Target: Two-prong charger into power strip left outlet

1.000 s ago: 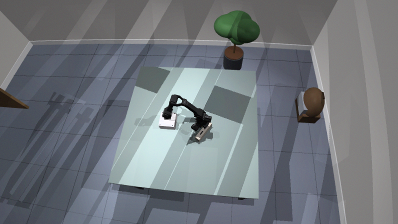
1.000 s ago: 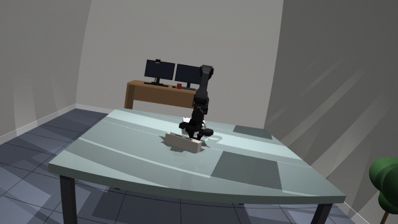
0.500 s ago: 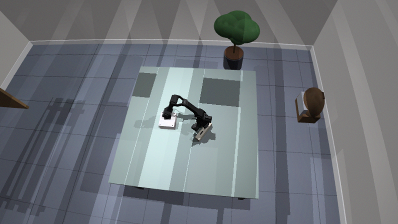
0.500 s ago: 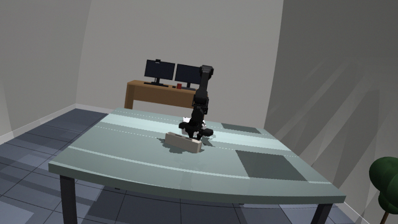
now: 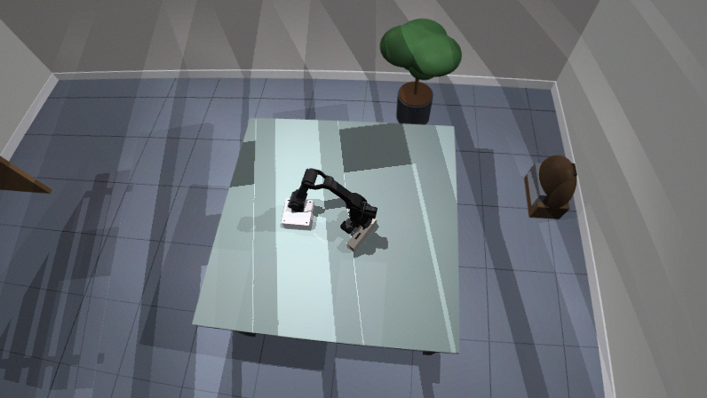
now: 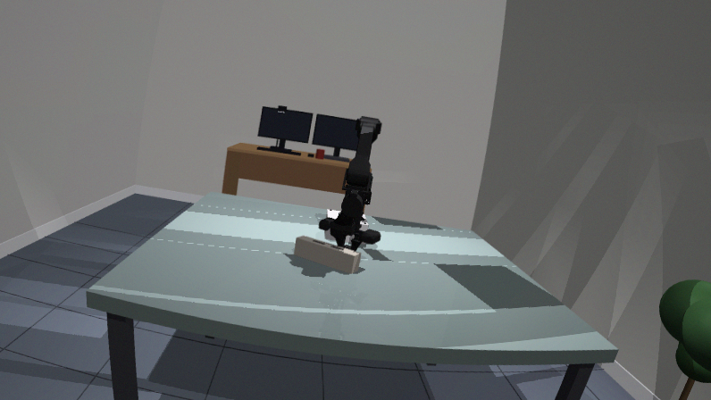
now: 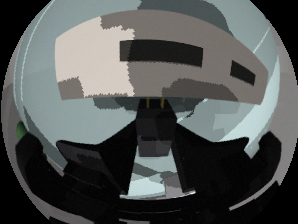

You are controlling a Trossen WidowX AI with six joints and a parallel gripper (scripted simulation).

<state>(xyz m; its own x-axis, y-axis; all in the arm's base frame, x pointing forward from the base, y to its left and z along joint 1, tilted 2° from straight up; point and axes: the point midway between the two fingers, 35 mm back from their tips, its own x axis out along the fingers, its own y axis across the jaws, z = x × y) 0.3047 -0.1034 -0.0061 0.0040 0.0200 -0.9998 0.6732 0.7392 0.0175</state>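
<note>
My gripper (image 5: 357, 227) (image 6: 348, 246) (image 7: 153, 121) is shut on the black two-prong charger (image 7: 155, 136), holding it by its sides. Two thin brass prongs (image 7: 162, 102) point away from the fingers, and in the wrist view their tips meet the near long edge of the power strip's top. The beige power strip (image 5: 353, 243) (image 6: 323, 254) (image 7: 95, 57) lies on the table, set diagonally in the top view. Its top shows a long dark slot (image 7: 161, 53) and a smaller dark one (image 7: 243, 73) to the right. The charger cannot be made out in the top and exterior views; prong depth cannot be told.
The arm's white base (image 5: 297, 220) stands on the pale green table (image 5: 306, 296) (image 6: 223, 308), left of the strip in the top view. Beyond the table are a potted plant (image 5: 420, 49) (image 6: 696, 328), a brown chair (image 5: 556, 180) and a desk (image 6: 288, 170) with two monitors (image 6: 285, 124).
</note>
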